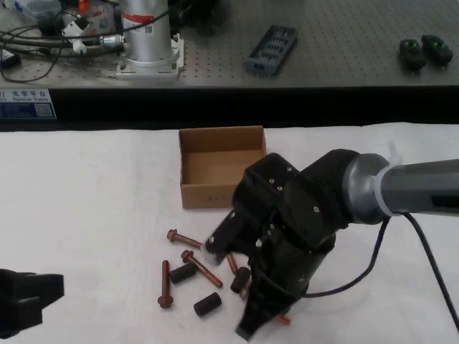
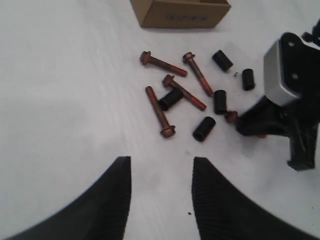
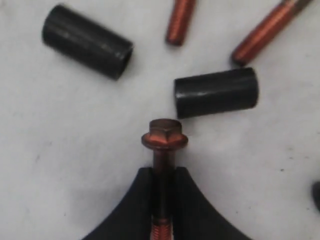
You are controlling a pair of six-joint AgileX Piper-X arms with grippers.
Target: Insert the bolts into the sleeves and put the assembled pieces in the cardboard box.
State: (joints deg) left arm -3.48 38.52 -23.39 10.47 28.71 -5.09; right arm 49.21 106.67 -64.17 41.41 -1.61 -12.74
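Working over the white cloth [image 1: 86, 201]. The cardboard box [image 1: 208, 195] sits open-topped just beyond the parts pile, and I see no assembled piece in it. It looks placed close so the drop-off is short.

My right arm [image 1: 401, 188] is bent down over the near side of the pile. My left gripper [image 2: 160, 170] hangs back on its own side, well apart from the parts. Its fingers are spread with nothing between them, probably free to take a sleeve.

Loose bolts [image 2: 160, 111] and black sleeves [image 2: 204, 128] lie scattered flat between the box and me. One sleeve [image 2: 170, 99] touches a bolt [image 2: 183, 92], side against side, not on it.

My right gripper [image 3: 163, 174] is pinching one bolt [image 3: 164, 136] by the shank. The flanged head sticks out past the fingertips and the thread sticks out on the other side of the fingers. Can't tell if it's off the cloth. The nearest sleeve [image 3: 216, 92] lies just beside the head.

My read: the grip is secure, and the insertion end is free for mating.
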